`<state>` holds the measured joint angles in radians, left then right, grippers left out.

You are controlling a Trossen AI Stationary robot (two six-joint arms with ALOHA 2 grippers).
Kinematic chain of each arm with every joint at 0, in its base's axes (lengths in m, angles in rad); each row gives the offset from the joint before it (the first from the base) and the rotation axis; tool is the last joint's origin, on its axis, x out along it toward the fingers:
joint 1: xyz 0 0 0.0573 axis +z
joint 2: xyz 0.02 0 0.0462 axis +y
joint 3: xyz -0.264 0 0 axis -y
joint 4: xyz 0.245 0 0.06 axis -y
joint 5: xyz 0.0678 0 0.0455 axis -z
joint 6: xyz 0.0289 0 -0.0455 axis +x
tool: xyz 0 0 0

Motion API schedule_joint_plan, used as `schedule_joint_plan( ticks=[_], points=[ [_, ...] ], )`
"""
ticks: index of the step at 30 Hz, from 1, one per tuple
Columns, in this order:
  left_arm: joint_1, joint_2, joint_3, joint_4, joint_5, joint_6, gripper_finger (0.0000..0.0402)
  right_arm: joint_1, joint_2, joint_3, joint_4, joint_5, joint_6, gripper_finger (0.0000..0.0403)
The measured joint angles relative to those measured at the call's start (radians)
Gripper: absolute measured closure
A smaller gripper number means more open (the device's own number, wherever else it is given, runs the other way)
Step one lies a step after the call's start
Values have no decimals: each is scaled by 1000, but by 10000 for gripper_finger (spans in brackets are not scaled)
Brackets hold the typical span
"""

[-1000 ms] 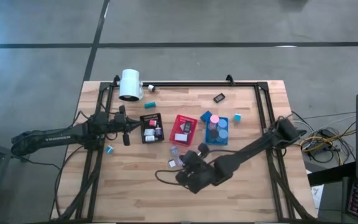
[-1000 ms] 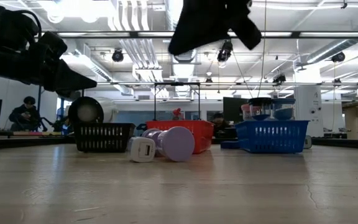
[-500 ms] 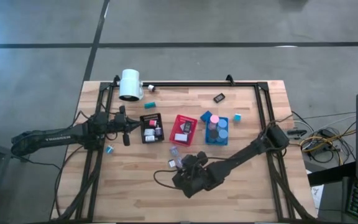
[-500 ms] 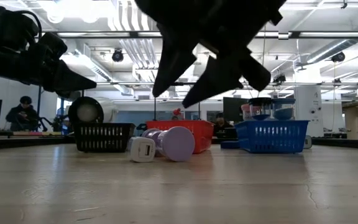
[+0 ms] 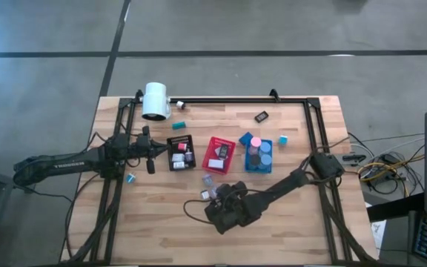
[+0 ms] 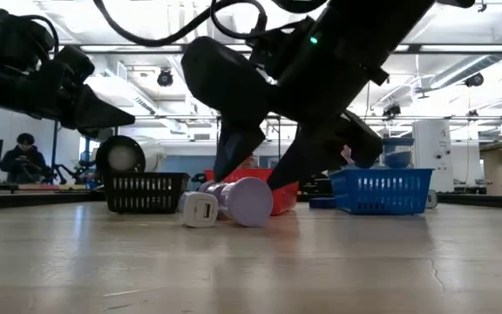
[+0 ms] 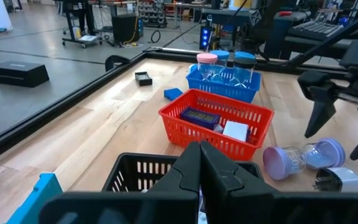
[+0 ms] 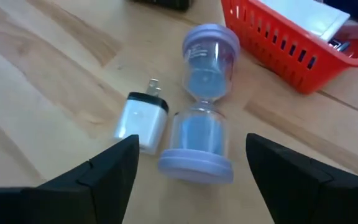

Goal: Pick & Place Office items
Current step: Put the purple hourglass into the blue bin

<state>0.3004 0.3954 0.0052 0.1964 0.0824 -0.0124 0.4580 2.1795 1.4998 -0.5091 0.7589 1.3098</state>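
Observation:
A lavender hourglass (image 8: 204,127) lies on its side on the wooden table, and a white charger plug (image 8: 140,122) lies close beside it. My right gripper (image 8: 194,177) hangs open just above them. Its fingers stand on either side of the hourglass's near end and touch nothing. In the high view the hourglass (image 5: 207,182) lies just in front of the red tray (image 5: 219,154), at my right gripper (image 5: 215,196). My left gripper (image 5: 150,160) is shut on nothing, raised at the left of the black tray (image 5: 181,152).
A blue tray (image 5: 259,154) with capped jars stands right of the red tray. A big white cylinder (image 5: 156,100) lies at the far left. Small teal blocks (image 5: 178,124) and a black piece (image 5: 261,116) lie loose farther back. A black frame rail (image 5: 228,99) runs around the table.
My right gripper has opened wide and come down toward the hourglass and the plug. The hourglass and the plug have stayed where they lay.

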Motion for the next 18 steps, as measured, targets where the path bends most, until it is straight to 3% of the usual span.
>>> schedule_joint_plan(
  ticks=[18],
  points=[
    [0,0,0,-1,0,0,396,-16,0,-36,25,-69,-12,168]
  ],
)
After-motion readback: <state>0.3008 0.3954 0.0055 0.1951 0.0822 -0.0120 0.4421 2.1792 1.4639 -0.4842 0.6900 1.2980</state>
